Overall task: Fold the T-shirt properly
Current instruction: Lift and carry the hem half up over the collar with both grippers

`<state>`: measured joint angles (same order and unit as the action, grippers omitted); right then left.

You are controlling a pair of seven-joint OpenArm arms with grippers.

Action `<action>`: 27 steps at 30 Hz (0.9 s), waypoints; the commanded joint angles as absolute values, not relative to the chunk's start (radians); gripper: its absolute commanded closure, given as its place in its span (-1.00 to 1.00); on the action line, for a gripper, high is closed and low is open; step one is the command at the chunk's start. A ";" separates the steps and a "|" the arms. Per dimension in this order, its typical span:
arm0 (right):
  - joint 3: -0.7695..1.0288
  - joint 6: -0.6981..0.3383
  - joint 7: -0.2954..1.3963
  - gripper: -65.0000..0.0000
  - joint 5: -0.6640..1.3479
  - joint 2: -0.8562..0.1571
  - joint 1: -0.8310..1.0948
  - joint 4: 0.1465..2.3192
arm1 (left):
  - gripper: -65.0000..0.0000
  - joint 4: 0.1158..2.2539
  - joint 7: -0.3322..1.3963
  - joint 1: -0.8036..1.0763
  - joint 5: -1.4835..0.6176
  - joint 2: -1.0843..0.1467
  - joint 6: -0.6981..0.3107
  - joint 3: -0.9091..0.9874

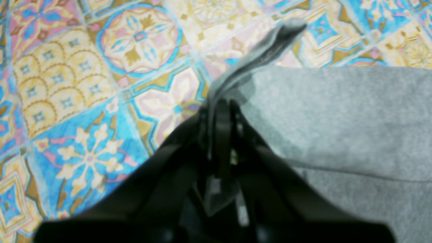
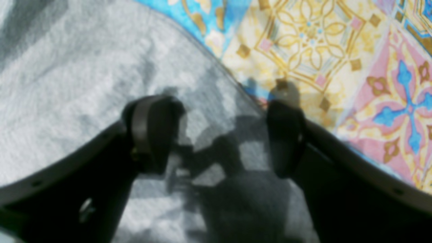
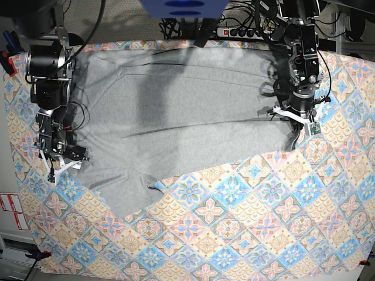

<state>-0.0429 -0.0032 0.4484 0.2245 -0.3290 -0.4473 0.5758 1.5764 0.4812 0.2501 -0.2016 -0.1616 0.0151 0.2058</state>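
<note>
The grey T-shirt lies spread over the far half of the table, with one sleeve reaching toward the front left. On the base view's right, my left gripper is at the shirt's right edge. In the left wrist view this left gripper is shut on a pinched fold of the T-shirt, which sticks up past the fingertips. My right gripper is at the shirt's left edge. In the right wrist view it stands open just over the T-shirt. One finger is over cloth and the other at the hem.
A colourful tile-patterned tablecloth covers the whole table and lies bare across the front and right. A power strip and cables sit behind the far edge. Both arm bases stand at the far corners.
</note>
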 commanded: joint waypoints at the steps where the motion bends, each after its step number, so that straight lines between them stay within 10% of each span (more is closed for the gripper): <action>1: -0.042 0.002 0.469 -0.15 0.214 -0.340 -0.463 0.579 | 1.00 1.606 0.456 0.243 -0.200 -0.170 0.018 0.209; 10: -0.033 0.001 0.473 0.97 0.216 -0.340 -0.458 0.585 | 1.00 1.618 0.456 0.243 -0.200 -0.168 0.018 0.209; 27: -0.031 0.001 0.604 1.00 0.216 -0.352 -0.136 1.214 | 1.00 1.623 0.456 0.243 -0.200 -0.174 0.018 0.209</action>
